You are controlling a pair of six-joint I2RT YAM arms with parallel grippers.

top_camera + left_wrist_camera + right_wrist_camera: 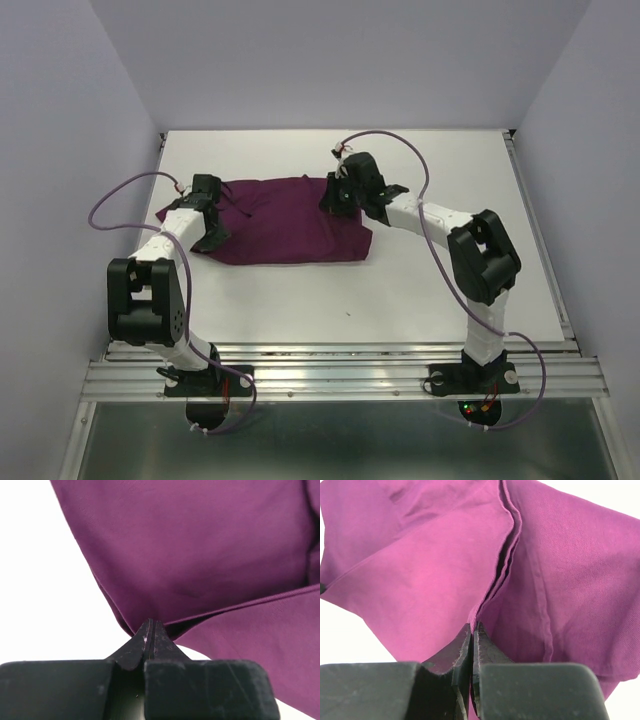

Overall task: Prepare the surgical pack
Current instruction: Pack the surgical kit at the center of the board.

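**Item 1, left gripper** [151,626]: black two-finger jaws pressed fully together; a thin fold at the left corner of the wrap is nipped between the tips; the cloth tents up from the pinch, with bare tabletop to its left.

**Item 2, large deep-purple cloth wrap** [290,225]: lies rumpled and folded over on itself on the far half of the white table [400,290], left of centre, spanning the gap between the two grippers; several layered hems show in the right wrist view; no steel tray, scissor-like instruments or gauze wads appear in any view.

**Item 3, right gripper** [472,628]: black jaws closed to a hairline; stacked edges of the wrap's right side are caught at the tips and rise from them as a ridge.

**Step in hand (judged):** opening out the wrap, both ends gripped, cloth not yet spread flat; the pack is at an early stage, with nothing laid on the wrap.

**Next move calls for (judged):** lifting both pinches a little and drawing them apart evenly so the layers fall open; uneven pull risks slipping the thin left-hand nip; how many layers each gripper holds cannot be told.
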